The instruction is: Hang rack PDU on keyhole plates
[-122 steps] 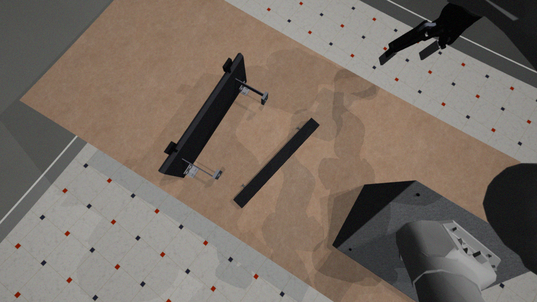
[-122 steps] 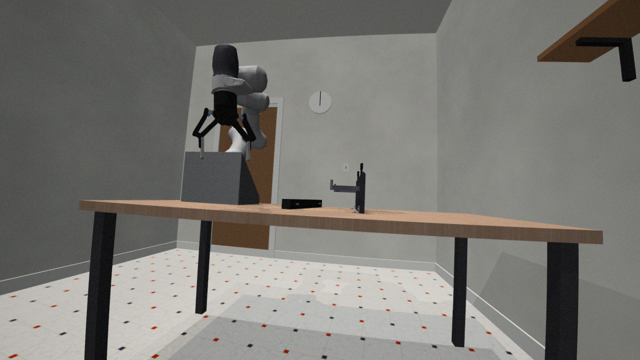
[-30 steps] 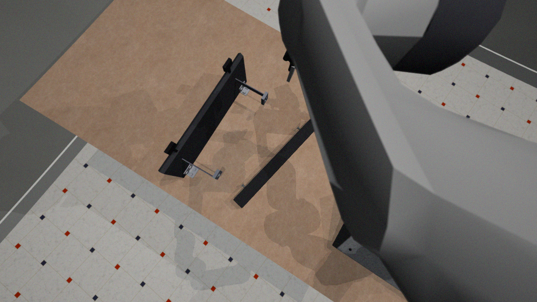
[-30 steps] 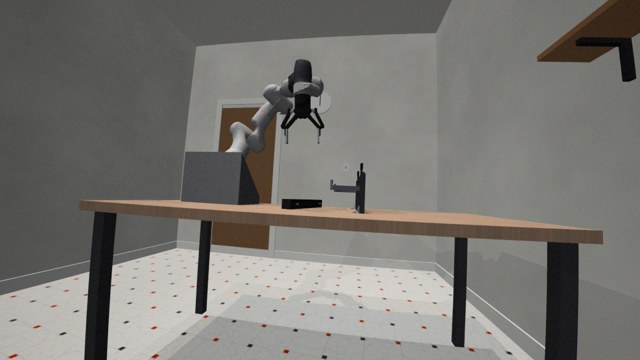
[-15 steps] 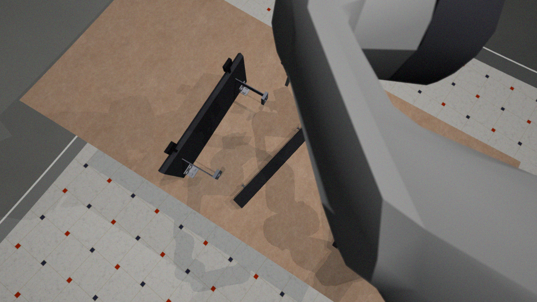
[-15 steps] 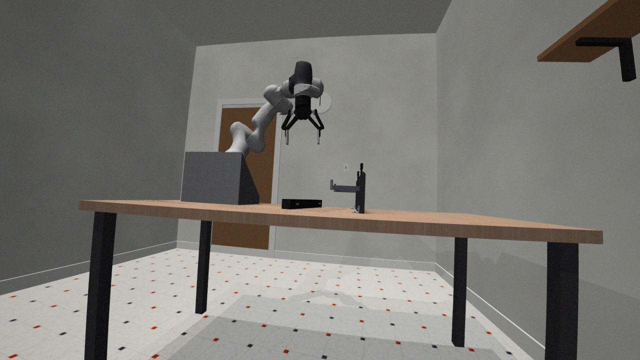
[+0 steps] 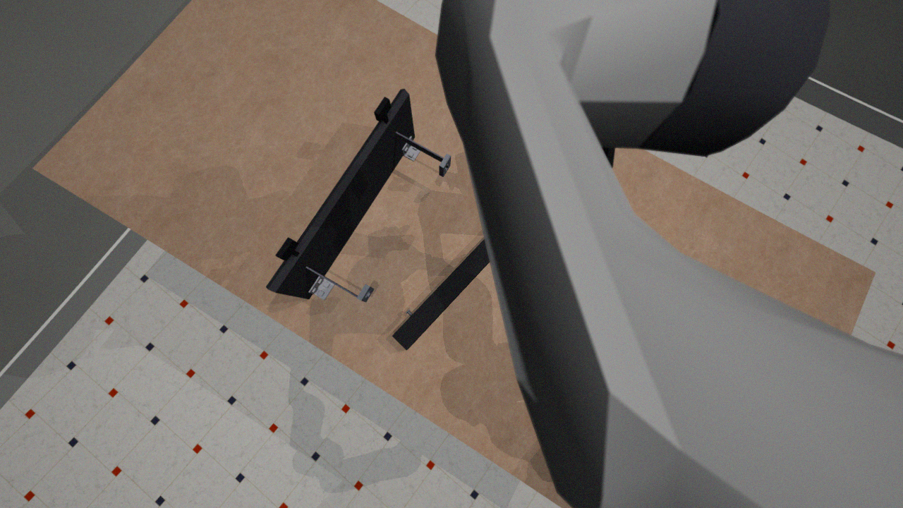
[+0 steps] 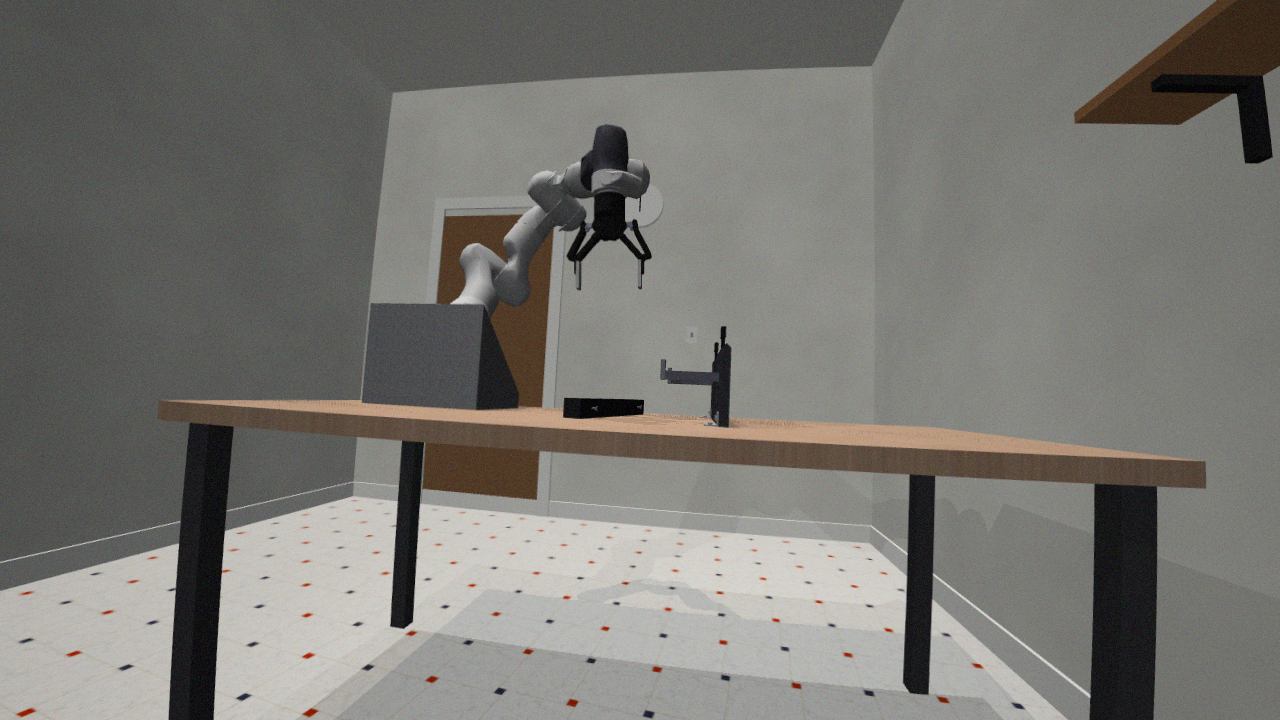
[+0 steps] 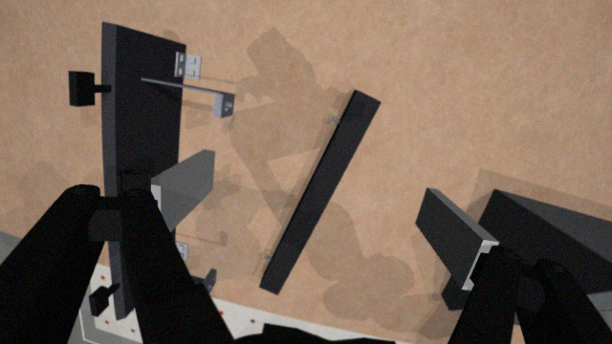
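The rack PDU point(image 7: 441, 294) is a long black bar lying flat on the wooden table, also seen in the side view point(image 8: 603, 407) and in the wrist view point(image 9: 319, 191). An upright black back panel point(image 7: 343, 195) stands beside it, about a hand's width away. Two grey keyhole plates sit on thin arms that reach toward the PDU, one at each end point(image 7: 445, 164) point(image 7: 365, 293). My gripper point(image 8: 608, 284) is open and empty, high above the PDU, fingers pointing down. In the wrist view the PDU lies between the spread fingers. In the overhead view the arm hides the gripper.
The grey robot pedestal point(image 8: 434, 356) stands on the table to the left of the PDU in the side view. A large arm link point(image 7: 631, 283) blocks the right half of the overhead view. The table's edge runs close to the near end of the panel. A wall shelf point(image 8: 1172, 71) hangs at the upper right.
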`<state>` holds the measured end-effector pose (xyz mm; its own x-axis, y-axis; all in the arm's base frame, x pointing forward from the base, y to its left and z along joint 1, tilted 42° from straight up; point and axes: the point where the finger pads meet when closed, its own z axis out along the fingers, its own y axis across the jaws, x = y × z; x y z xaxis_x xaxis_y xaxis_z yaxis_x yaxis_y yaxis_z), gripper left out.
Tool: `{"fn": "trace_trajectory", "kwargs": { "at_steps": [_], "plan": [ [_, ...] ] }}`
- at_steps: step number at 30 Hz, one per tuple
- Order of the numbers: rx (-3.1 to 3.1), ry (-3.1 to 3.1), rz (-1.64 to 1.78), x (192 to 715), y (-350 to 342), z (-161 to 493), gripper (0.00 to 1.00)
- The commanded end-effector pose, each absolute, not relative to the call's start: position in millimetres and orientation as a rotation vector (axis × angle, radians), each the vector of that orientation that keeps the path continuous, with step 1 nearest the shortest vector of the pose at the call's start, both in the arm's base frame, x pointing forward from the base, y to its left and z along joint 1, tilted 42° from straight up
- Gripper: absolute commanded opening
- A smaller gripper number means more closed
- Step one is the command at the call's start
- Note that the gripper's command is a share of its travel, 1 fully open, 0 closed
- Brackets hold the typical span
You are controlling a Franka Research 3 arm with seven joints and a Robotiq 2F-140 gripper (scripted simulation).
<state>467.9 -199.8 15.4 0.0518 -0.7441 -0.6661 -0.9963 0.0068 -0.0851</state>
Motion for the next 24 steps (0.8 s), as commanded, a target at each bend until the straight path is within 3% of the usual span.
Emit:
{"fn": "trace_trajectory", "kwargs": {
  "at_steps": [1, 24],
  "plan": [
    [-1.775, 1.759, 0.611, 467, -198, 16, 1.0],
    [-1.745, 1.803, 0.636, 469, -179, 33, 1.0]
  ]
}}
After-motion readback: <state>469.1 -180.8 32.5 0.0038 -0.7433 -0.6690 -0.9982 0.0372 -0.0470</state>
